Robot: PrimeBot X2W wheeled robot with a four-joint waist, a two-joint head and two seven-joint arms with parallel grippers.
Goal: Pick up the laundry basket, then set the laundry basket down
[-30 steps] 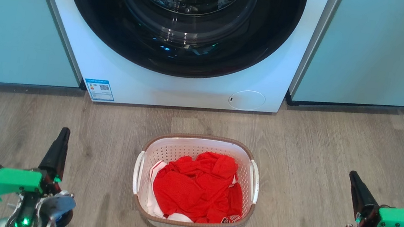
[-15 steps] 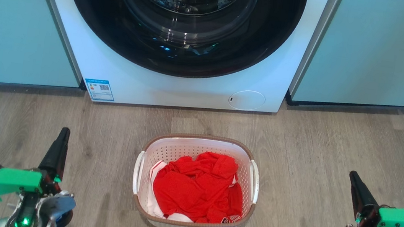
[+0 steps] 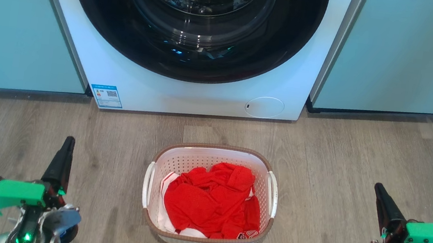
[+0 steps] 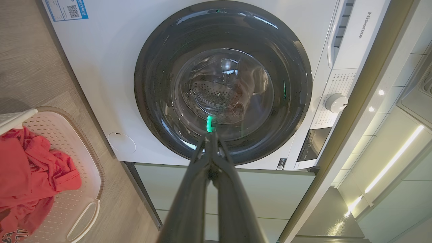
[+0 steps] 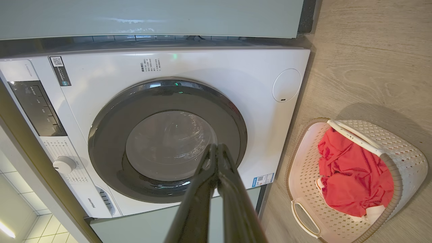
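Observation:
The laundry basket (image 3: 212, 156) stands on the wooden floor in front of the washing machine, white with perforated walls, a brown rim band and white side handles; red clothes (image 3: 211, 201) lie in it. It appears again in the left wrist view as the laundry basket (image 4: 86, 189) and in the right wrist view as the laundry basket (image 5: 401, 158). My left gripper (image 3: 69, 140) hangs shut at the lower left, well apart from the basket. My right gripper (image 3: 377, 187) hangs shut at the lower right, likewise apart. Both sets of fingers meet at the tips, left gripper (image 4: 211, 136) and right gripper (image 5: 216, 147), holding nothing.
A white front-loading washing machine (image 3: 203, 95) with a dark round door (image 3: 196, 20) stands just behind the basket. Pale green cabinets (image 3: 13, 30) flank it on both sides. Wood-look floor (image 3: 339, 161) spreads around the basket.

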